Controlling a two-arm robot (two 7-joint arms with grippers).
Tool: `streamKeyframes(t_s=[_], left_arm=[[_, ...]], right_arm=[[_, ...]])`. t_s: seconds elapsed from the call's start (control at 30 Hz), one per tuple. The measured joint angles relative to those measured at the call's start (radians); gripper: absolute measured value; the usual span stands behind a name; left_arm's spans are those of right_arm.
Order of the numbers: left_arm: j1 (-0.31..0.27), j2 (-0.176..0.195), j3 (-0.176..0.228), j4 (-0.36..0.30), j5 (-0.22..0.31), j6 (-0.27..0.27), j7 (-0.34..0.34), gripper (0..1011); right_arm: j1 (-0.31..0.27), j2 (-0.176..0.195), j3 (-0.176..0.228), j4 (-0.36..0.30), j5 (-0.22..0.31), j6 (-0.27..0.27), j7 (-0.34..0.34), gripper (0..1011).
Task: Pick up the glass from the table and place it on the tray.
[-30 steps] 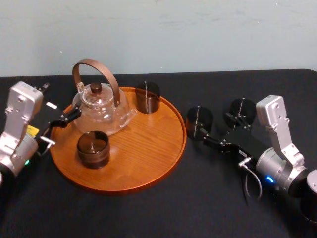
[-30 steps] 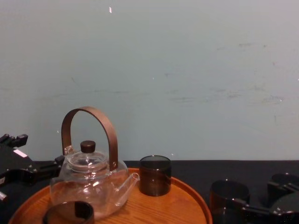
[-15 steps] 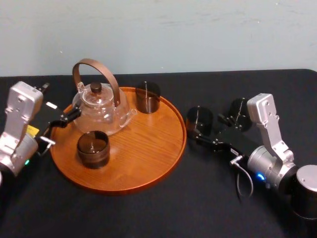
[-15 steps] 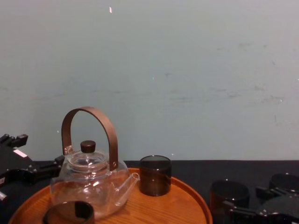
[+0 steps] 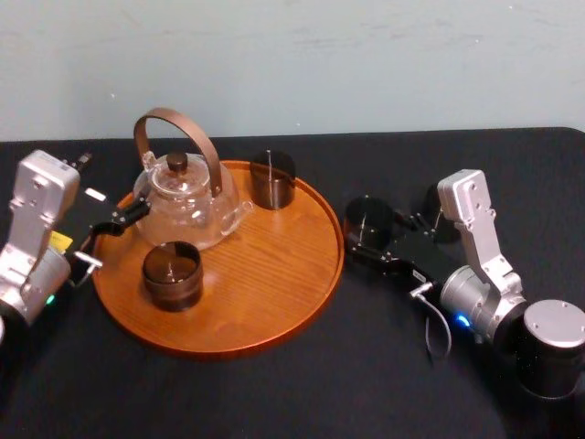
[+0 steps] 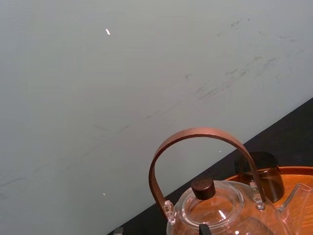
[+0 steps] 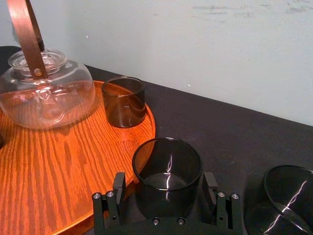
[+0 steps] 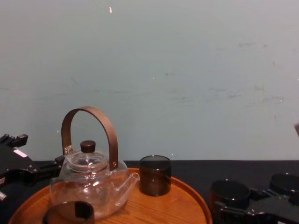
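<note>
A dark smoked glass (image 5: 367,218) stands on the black table (image 5: 274,393), just right of the round wooden tray (image 5: 265,293). My right gripper (image 5: 375,238) is open, one finger on each side of that glass. In the right wrist view the glass (image 7: 167,169) sits between the fingers (image 7: 119,188), with a small gap on each side. From the chest view the same glass (image 8: 229,191) shows low on the right. At the tray's left edge my left gripper (image 5: 114,233) rests open and empty, beside a glass teapot (image 5: 187,197).
Two more dark glasses stand on the tray, one at the back (image 5: 272,178) and one at the front (image 5: 171,273). Another glass (image 7: 286,196) is on the table right of the one between my fingers. A pale wall rises behind the table.
My right arm has moved left and forward, and its open fingers now sit on both sides of the table glass. The left arm and everything on the tray have stayed still.
</note>
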Motion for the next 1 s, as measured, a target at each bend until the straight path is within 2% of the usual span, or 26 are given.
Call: streamKeyframes(t_s=[1.0], left_arm=[[0.000, 0.000, 0.000, 0.000, 0.000, 0.000, 0.000, 1001]], right_arm=[[0.030, -0.061, 0.034, 0.052, -0.064, 0.012, 0.011, 1002]])
